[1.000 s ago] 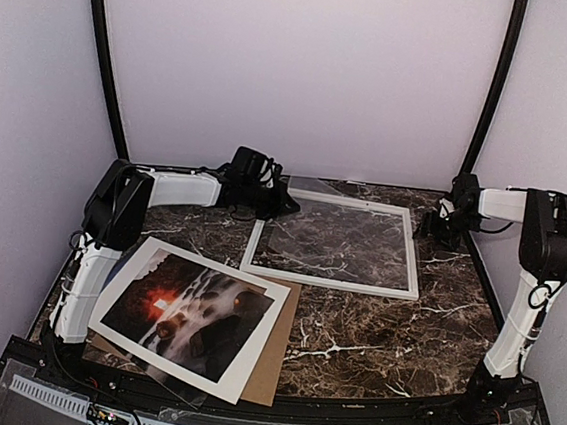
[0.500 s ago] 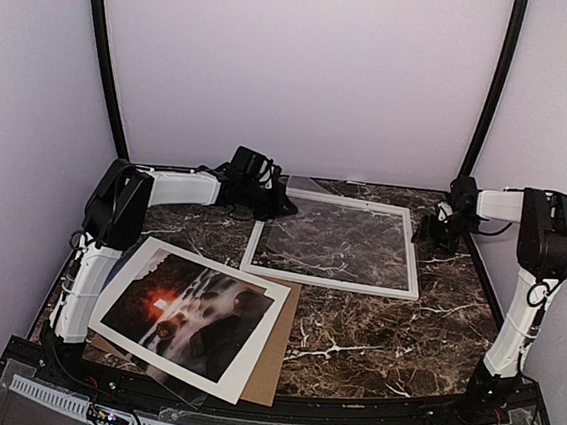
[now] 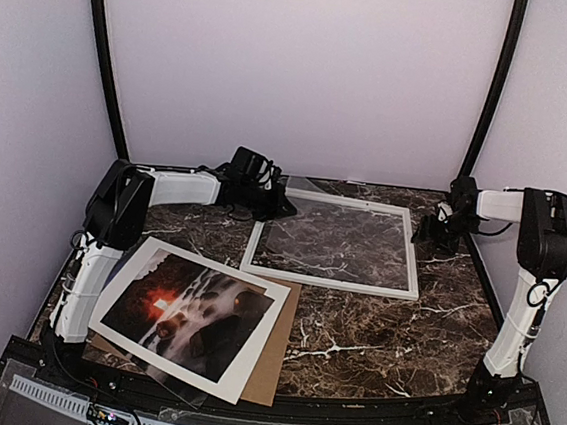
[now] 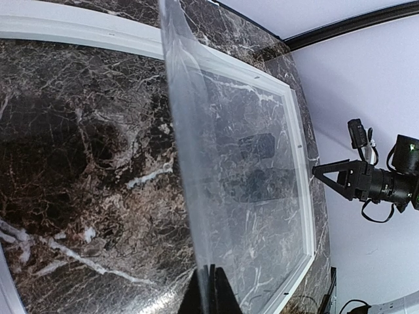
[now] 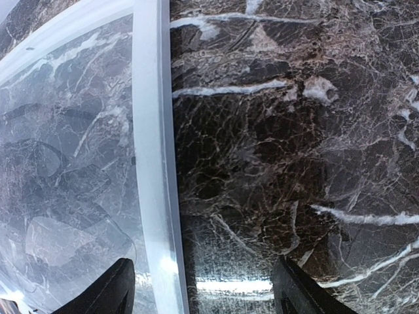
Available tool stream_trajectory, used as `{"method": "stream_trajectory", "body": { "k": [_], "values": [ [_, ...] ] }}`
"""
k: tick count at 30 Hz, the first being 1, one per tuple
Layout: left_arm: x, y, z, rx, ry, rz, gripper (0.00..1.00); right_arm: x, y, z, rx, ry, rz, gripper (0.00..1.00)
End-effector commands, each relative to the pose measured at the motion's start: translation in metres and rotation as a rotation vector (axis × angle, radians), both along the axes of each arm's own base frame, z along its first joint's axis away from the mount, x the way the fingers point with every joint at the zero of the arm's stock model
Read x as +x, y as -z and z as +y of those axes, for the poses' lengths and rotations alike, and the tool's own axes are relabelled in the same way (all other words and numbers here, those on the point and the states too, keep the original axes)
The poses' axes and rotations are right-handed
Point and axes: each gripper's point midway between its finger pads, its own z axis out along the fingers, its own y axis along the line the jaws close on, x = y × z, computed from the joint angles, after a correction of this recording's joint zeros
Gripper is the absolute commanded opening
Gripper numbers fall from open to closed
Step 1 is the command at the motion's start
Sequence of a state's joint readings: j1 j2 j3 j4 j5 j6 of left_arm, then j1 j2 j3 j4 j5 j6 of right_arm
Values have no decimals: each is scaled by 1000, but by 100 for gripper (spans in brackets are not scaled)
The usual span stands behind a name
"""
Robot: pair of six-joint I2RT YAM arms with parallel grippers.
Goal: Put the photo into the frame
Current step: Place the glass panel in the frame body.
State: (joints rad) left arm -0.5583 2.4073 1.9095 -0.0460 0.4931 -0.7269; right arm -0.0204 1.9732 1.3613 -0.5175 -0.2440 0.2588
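Observation:
The photo [image 3: 194,309], a dark landscape with a red glow, lies at the near left on a white mat. The white frame [image 3: 332,280] lies flat at the back centre. My left gripper [image 3: 264,203] is shut on the left edge of a clear sheet [image 4: 216,150] and holds that edge tilted up over the frame's rail [image 4: 298,163]; its closed tips [image 4: 211,291] pinch the sheet. My right gripper [image 3: 430,232] is open low at the frame's far right rail [image 5: 154,163]. That rail runs between its fingers [image 5: 108,294] and nothing is held.
A brown cardboard sheet [image 3: 275,357] sticks out from under the mat [image 3: 248,370] at the near left. The dark marble table [image 3: 372,332] is enclosed by white walls at the back and both sides.
The right gripper has opened slightly wider at the frame's right rail. The left gripper and the clear sheet have barely moved.

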Motion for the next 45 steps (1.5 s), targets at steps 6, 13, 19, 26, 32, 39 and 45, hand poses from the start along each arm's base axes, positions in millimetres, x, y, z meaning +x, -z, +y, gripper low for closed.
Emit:
{"method": "stream_trajectory", "body": {
  "k": [6, 13, 19, 26, 32, 39, 45],
  "values": [
    [2, -11, -2, -10, 32, -19, 0, 6, -3, 4, 4, -20, -12, 74],
    [3, -9, 1, 1, 31, -18, 0, 6, -4, 4, 3, -18, -13, 74],
    [3, -6, 3, 11, 28, -15, 0, 6, -4, 3, 2, -17, -14, 74],
    [3, -5, 5, 17, 28, -14, 0, 6, -3, 4, 1, -18, -11, 74],
    [4, -4, 6, 26, 26, -13, 0, 6, -3, 4, 3, -19, -9, 74],
    [4, -2, 8, 34, 27, -12, 0, 5, -1, 4, 2, -19, -6, 75],
    [5, -1, 9, 37, 26, -15, 0, 5, -2, 4, 4, -19, -7, 75]
  ]
}}
